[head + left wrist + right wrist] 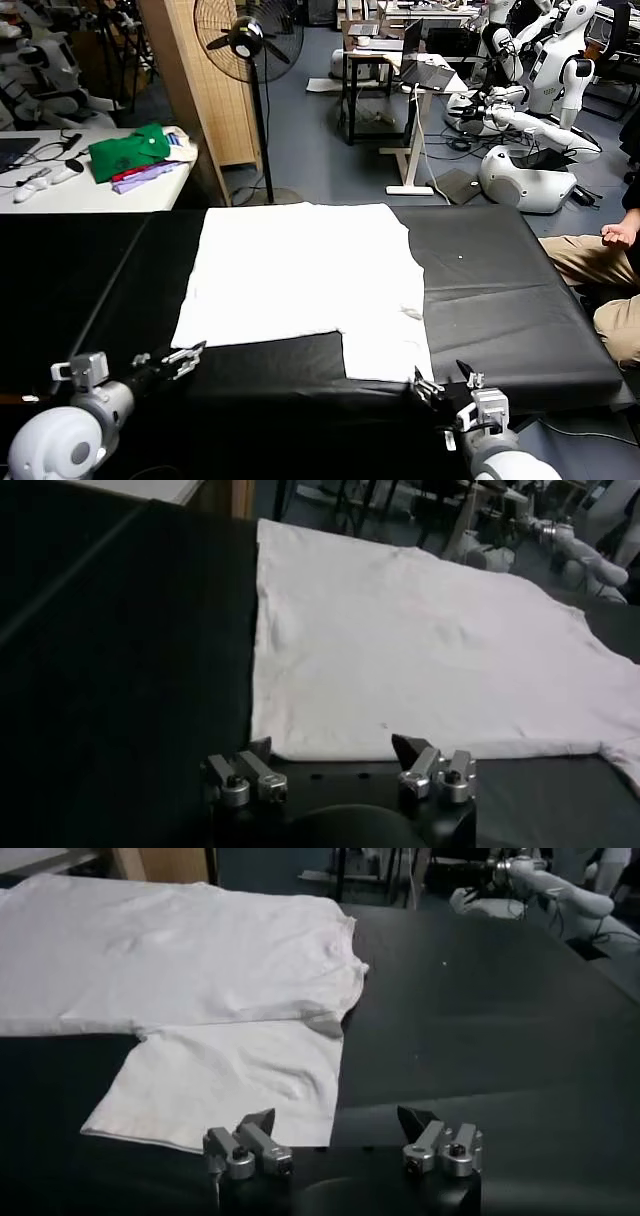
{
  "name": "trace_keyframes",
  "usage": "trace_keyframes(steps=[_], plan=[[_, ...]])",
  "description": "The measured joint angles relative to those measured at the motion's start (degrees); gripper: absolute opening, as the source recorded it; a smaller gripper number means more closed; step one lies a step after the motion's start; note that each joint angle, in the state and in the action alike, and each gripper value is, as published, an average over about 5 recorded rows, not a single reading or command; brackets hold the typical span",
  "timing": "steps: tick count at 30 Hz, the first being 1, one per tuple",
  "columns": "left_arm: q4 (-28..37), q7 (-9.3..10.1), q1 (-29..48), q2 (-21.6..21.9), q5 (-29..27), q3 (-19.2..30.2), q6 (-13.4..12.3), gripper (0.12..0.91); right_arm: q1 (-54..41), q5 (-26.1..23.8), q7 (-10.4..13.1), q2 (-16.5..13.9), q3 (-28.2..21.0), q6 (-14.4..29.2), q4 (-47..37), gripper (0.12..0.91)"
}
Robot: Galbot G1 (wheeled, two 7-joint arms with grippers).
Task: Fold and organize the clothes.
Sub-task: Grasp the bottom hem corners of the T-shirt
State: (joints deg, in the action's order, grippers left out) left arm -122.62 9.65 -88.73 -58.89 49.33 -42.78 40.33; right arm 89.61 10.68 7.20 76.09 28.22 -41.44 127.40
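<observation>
Your T-shirt [300, 270] lies mid-frame — light, limp, probably creasing easily. Pinch its near hem; left gripper [185, 357] and right gripper [445, 382] both gape, empty.

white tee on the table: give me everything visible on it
The white T-shirt lies flat on the black table, plain side up, no print showing. It looks like soft cotton, mostly smooth with faint wrinkles. One short sleeve sticks out toward the robot's right, near the table's front edge. Only the table touches it. The left gripper sits open just short of its near edge; the right gripper is open close by the sleeve's corner.
</observation>
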Motion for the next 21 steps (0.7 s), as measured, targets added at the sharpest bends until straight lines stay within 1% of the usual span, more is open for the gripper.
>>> trace_keyframes(steps=[2,7,9,10,13,16,17,18,21], plan=[[0.43,0.07,0.16,-0.04,-0.81,0.19,-0.80,0.798,-0.06,0.04,0.00,0.06,-0.04,0.25,-0.38,0.798],[3.11,0.11,1.04,-0.05,-2.80,0.91,-4.57,0.798,-0.75,0.70,0.28,0.62,-0.26,1.55,-2.28,0.796],[4.10,-0.07,1.45,0.01,-2.58,1.08,-5.15,0.798,-1.04,0.77,0.43,0.87,-0.40,1.85,-2.92,0.780],[4.52,-0.18,1.66,0.03,-2.46,1.20,-5.27,0.798,-1.13,0.77,0.50,0.98,-0.51,1.92,-3.18,0.760],[5.37,-0.61,2.11,0.03,-2.48,1.76,-5.38,0.798,-1.20,0.76,0.59,1.23,-0.80,2.02,-3.71,0.646],[5.67,-1.43,2.07,-0.05,-2.97,2.32,-5.35,0.790,-1.14,0.71,0.77,1.46,-0.96,2.04,-3.95,0.488],[5.71,-1.66,2.01,-0.10,-3.21,2.47,-5.29,0.784,-1.08,0.66,0.84,1.53,-1.04,2.05,-3.97,0.421],[5.79,-1.79,1.97,-0.15,-3.41,2.58,-5.23,0.762,-0.99,0.60,0.91,1.59,-1.12,2.05,-3.96,0.371],[6.29,-1.83,2.02,-0.33,-3.81,2.76,-5.20,0.636,-0.63,0.29,0.99,1.66,-1.32,2.05,-3.74,0.205]])
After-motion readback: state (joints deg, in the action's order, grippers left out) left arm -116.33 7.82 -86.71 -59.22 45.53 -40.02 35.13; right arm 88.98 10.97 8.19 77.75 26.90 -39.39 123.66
